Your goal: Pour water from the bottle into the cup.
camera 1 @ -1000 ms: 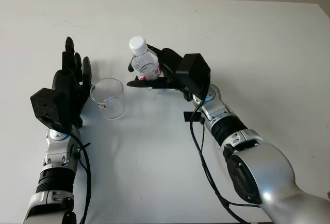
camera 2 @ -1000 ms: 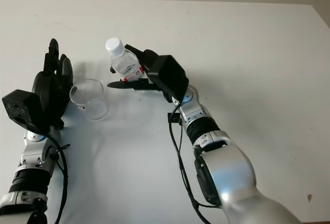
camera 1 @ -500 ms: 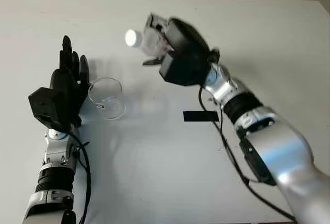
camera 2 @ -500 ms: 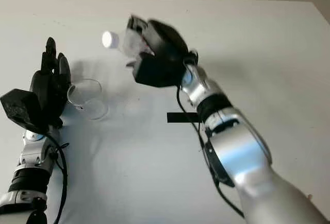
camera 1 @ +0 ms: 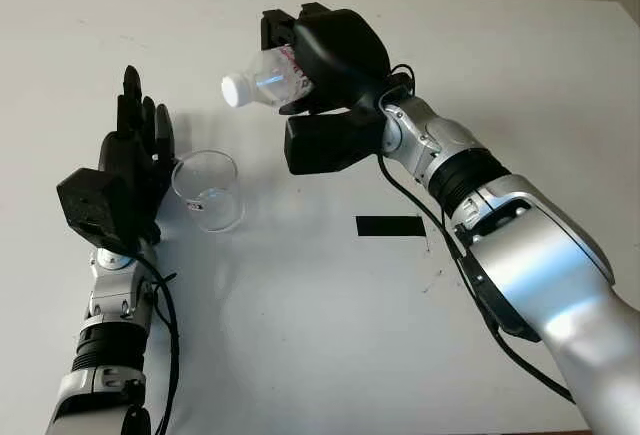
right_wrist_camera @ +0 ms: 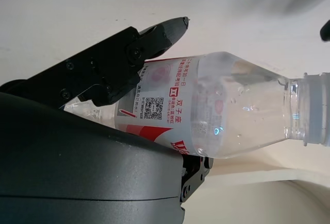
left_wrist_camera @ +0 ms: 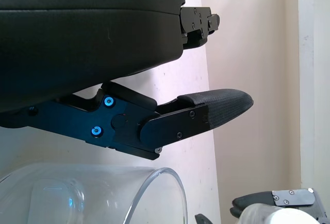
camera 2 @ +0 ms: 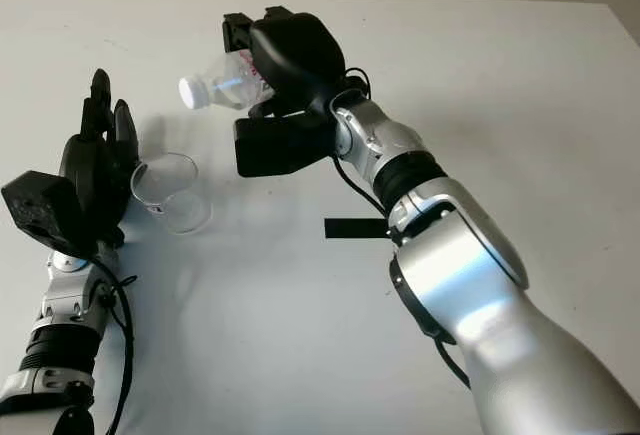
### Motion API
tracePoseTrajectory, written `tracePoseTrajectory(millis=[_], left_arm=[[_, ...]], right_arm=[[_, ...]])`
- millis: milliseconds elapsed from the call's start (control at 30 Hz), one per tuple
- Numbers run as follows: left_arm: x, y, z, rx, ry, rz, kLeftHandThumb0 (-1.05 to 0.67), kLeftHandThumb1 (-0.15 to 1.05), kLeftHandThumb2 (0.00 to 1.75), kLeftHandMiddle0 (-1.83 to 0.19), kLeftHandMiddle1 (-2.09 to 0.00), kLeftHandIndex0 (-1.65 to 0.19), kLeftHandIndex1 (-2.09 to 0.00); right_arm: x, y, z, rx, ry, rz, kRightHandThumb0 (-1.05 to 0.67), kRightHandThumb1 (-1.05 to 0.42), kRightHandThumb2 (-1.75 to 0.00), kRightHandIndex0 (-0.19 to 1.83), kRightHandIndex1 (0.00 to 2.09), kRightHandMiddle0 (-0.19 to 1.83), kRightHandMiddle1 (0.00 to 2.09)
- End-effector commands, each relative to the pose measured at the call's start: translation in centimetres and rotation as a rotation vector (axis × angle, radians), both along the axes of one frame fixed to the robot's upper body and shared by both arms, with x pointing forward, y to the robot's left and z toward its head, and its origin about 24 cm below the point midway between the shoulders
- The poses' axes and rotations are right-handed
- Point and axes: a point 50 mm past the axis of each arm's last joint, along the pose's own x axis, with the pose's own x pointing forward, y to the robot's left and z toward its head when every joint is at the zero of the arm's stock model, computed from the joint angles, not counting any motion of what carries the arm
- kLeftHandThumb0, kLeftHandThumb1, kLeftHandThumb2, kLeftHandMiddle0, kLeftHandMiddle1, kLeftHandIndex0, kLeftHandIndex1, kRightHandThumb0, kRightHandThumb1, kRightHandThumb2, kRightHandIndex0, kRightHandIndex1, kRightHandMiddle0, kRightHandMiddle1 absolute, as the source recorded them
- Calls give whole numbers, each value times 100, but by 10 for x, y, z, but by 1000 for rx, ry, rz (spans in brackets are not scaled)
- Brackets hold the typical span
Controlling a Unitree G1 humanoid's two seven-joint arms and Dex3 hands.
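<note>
Around bottle [camera 1: 272, 80]: right hand [camera 1: 325, 50] fingers [right_wrist_camera: 124, 62].

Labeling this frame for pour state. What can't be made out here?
- Bottle water level: body covered by the right hand in the eye views.
- Its cap: cut off by the right wrist view's edge.
- Cup contents: too faint to tell.
- Left hand touching cup: unclear.

Left robot hand [camera 1: 130, 170] stands open just beside the cup [camera 1: 210, 191], blocking that flank; right robot hand [camera 1: 325, 60] grips the tilted bottle [camera 1: 262, 83] above the cup; tabletop [camera 1: 300, 335] nearer the robot from the cup lies free.
</note>
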Motion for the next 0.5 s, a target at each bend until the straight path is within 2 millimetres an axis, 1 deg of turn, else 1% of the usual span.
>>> tracePoseTrajectory(millis=[0, 167, 367, 467], left_arm=[[1, -2, 2, -1, -17, 1, -70, 105, 67, 7, -5, 10, -5], [1, -4, 1, -4, -11, -3, -71, 105, 66, 7, -5, 10, -5], [3, -5, 0, -15, -10, -11, -72, 105, 64, 7, -5, 10, -5], [4, -6, 0, -25, -9, -12, -71, 105, 64, 7, -5, 10, -5]], right_arm=[[-3, 11, 17, -12, -71, 43, -20, -105, -18, 96, 209, 38, 209], [-5, 12, 17, -42, -125, 66, -20, -104, -12, 100, 209, 42, 209], [-9, 15, 23, -90, -225, 101, -21, -105, -13, 103, 209, 48, 209], [-11, 19, 26, -113, -274, 124, -23, -104, -12, 102, 209, 42, 209]])
